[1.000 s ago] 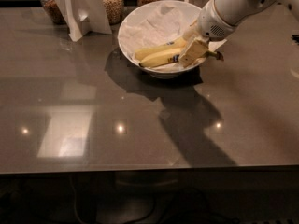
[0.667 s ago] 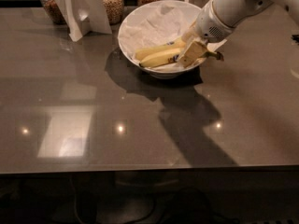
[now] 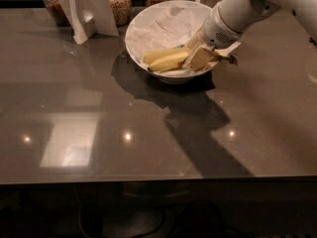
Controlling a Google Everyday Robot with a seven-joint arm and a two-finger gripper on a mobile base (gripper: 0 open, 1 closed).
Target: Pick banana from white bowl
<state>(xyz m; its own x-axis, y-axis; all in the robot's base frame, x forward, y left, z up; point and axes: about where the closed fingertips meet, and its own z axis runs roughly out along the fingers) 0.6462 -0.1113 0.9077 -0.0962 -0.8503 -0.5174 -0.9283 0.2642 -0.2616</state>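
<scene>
Step in hand: grasp on the banana (image 3: 168, 62), lift not yet made.

Position: the banana lies on its side along the near wall of the white bowl (image 3: 132, 36), on the crumpled paper lining (image 3: 163, 26). Its dark stem end pokes past the bowl's right rim. A shorter banana (image 3: 159, 55) lies just behind it, touching or nearly so.

Pincer (image 3: 200, 58): down at the bowl's right rim, over the stem-side end of the banana and in contact with it. The arm (image 3: 237, 14) reaches in from the upper right. The pincer is not yet clamped on the fruit, only set around it. The far side of the grasp is hidden.

Notes for doing it well:
- The hold will sit near one end, so the free end will likely sag. Judge a firm but not crushing squeeze.
- Lift straight up first, clearing the rim before any sideways travel.
- Watch that the shorter banana and the paper do not ride up with it.
- The bowl is shallow and may slide on the glossy tabletop (image 3: 99, 108) if the rim is dragged.

Behind the bowl: glass jars of grain (image 3: 119, 4) and a white card stand (image 3: 86, 9), both away from the lift path.
</scene>
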